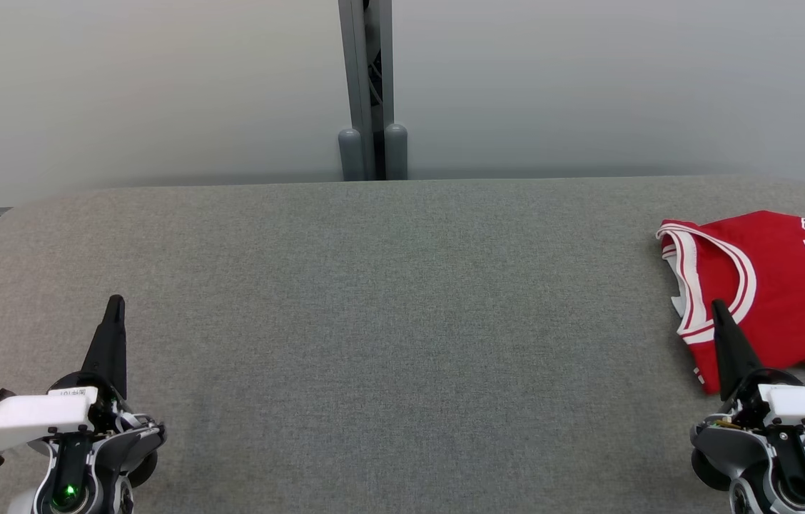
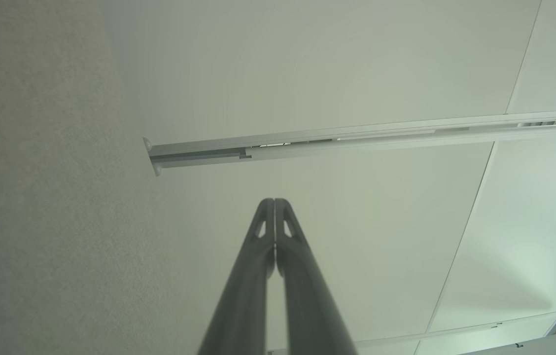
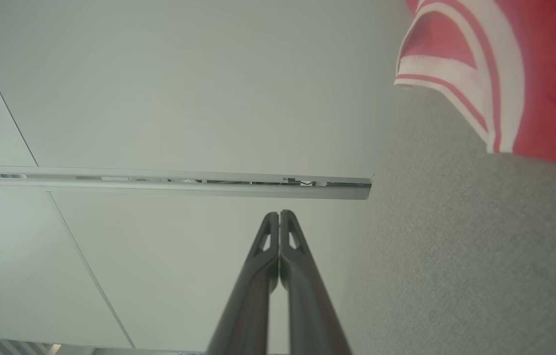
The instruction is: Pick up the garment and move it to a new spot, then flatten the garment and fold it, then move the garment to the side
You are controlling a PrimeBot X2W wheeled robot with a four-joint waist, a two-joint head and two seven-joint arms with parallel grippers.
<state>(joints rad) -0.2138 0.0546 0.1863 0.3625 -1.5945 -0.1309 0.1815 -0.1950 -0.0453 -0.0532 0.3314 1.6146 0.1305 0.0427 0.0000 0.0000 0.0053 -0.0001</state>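
Nearest, bottom left of the head view: left gripper, both fingers pressed together into one dark point, nothing between them. The left wrist view confirms it: left gripper tips touching, empty, with the grey table running along that view's left side. Bottom right of the head view: right gripper, same state, fingers together, holding nothing. Its tip overlaps the near edge of the red jersey from the head camera's angle. In the right wrist view the right gripper has clear space around its tips and the jersey sits off toward the upper right corner, apart from the fingers. Both arms are well apart, one at each near corner of the grey fabric-covered table, with bare cloth between them. The jersey lies on the table's right side, ahead of the right gripper, cut off by the frame's right edge. It is red with white-and-red striped trim around an opening that faces the table's middle, and dark white-outlined lettering runs sideways, only partly readable. Beyond the table's rounded far edge are pale wall panels, split by a grey vertical post at centre. The same post crosses each wrist view as a horizontal bar.
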